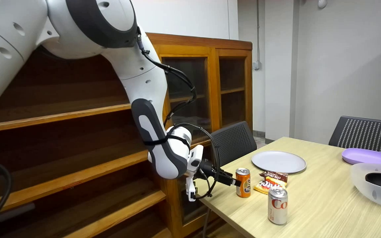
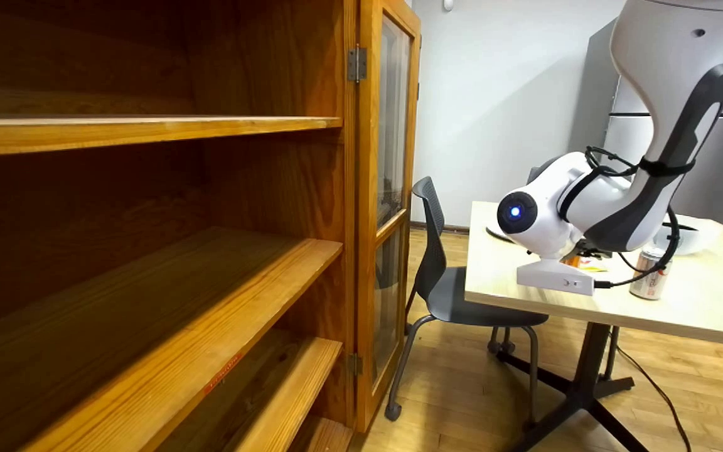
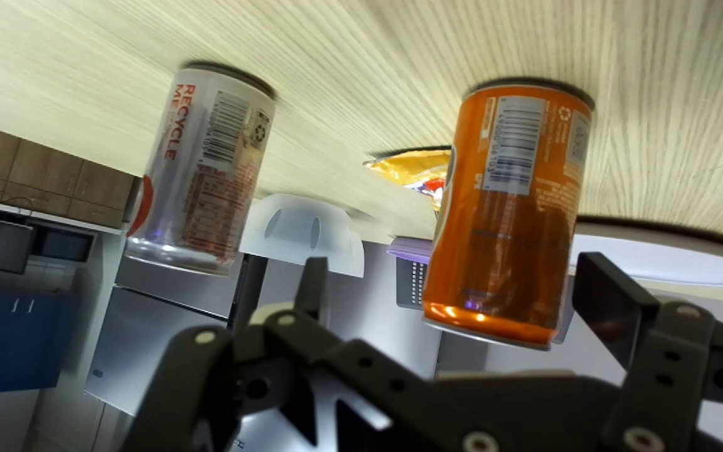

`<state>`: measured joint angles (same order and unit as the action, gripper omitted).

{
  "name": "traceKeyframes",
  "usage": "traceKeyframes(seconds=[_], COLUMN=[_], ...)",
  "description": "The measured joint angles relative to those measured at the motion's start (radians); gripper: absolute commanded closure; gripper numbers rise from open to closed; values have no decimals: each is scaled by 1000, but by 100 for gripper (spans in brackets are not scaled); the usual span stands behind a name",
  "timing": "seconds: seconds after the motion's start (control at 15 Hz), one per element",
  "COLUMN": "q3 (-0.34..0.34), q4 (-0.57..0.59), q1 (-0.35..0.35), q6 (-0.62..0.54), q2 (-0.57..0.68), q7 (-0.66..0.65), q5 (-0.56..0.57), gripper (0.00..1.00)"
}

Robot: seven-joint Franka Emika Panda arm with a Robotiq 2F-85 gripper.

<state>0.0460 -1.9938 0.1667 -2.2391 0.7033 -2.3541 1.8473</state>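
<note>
Exterior view: bent arm (image 1: 147,81) points tool (image 1: 235,182) nearly level at orange can (image 1: 245,186).

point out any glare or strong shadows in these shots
Wrist view: bright glints on the orange can, near its top; in an exterior view, a diagonal shadow across the wall; in an exterior view, the back of a shelf in deep shadow.
</note>
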Motion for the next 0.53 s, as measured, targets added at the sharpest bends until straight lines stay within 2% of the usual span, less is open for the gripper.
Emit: traceKeyframes(seconds=[0.53], q3=[0], q4=[94], q1=[24], q6=[-32], q2=[57], q7=[0], q5=[29], gripper=[0])
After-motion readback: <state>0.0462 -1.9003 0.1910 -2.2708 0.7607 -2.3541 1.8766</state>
